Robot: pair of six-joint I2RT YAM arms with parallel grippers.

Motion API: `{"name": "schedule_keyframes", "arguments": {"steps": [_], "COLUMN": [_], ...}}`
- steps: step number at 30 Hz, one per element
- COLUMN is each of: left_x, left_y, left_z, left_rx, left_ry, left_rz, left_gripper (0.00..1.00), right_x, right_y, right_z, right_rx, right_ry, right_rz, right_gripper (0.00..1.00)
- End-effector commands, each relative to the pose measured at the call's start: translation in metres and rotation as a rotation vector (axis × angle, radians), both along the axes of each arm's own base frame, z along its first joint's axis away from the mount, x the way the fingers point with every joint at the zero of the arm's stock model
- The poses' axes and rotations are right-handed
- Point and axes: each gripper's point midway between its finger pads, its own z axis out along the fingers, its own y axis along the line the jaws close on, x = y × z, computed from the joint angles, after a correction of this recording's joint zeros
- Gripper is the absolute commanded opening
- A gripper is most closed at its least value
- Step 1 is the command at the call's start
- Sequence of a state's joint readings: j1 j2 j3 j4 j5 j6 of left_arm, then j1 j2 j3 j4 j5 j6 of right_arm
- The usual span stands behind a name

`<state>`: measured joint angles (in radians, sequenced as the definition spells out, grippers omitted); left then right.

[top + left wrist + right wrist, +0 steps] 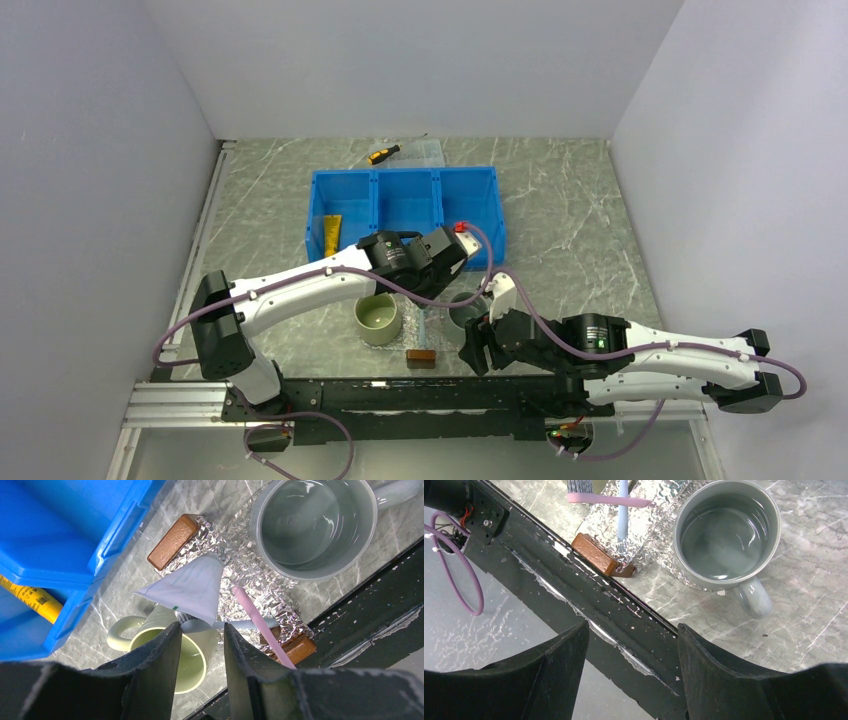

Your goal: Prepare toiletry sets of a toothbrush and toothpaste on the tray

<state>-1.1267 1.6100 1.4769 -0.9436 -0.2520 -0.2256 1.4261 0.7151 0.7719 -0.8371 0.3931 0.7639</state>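
Left wrist view: the left gripper (200, 627) has its jaws partly spread, wider than the cap of the toothpaste (192, 587). The crimped end sits just ahead of the fingertips, so nothing looks pinched. The tube rests tilted over the tray (260, 577), its long axis running straight away from the jaws — flat crimped end nearest, cap end far, toward 1 of the 2 wooden handles (172, 540). The toothbrush (256, 621) lies on the tray just right of the tube, roughly along the tray's length, with a pale blue stick (245, 624) crossing it. The right gripper (632, 626) hangs over the table's near edge beside the grey mug (724, 535), jaws wide and empty. The left arm is plainly the nearer one. As I judge it, the coming move turns on backing out along the tube's own axis — any sideways drift would let a fingertip drag the crimped end.
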Motion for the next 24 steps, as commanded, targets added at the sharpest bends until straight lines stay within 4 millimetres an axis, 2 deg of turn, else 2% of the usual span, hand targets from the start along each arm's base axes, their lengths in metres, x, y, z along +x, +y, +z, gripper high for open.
{"name": "schedule_keyframes", "arguments": {"steps": [1, 12, 24], "left_x": [0.007, 0.009, 0.016], "left_y": [-0.006, -0.003, 0.007], "left_z": [0.020, 0.027, 0.065], "left_rx": [-0.051, -0.059, -0.148], "left_ry": [-0.041, -0.062, -0.157], "left_rz": [-0.003, 0.011, 0.048], "left_gripper": [0.42, 0.46, 0.62], "right_x": [0.004, 0.004, 0.006], "right_y": [0.005, 0.005, 0.008], "right_z": [0.007, 0.008, 0.015], "right_rx": [0.026, 0.029, 0.033], "right_ry": [-0.021, -0.020, -0.032], "right_rz": [-0.007, -0.012, -0.012], "right_gripper": [0.68, 0.68, 0.68]}}
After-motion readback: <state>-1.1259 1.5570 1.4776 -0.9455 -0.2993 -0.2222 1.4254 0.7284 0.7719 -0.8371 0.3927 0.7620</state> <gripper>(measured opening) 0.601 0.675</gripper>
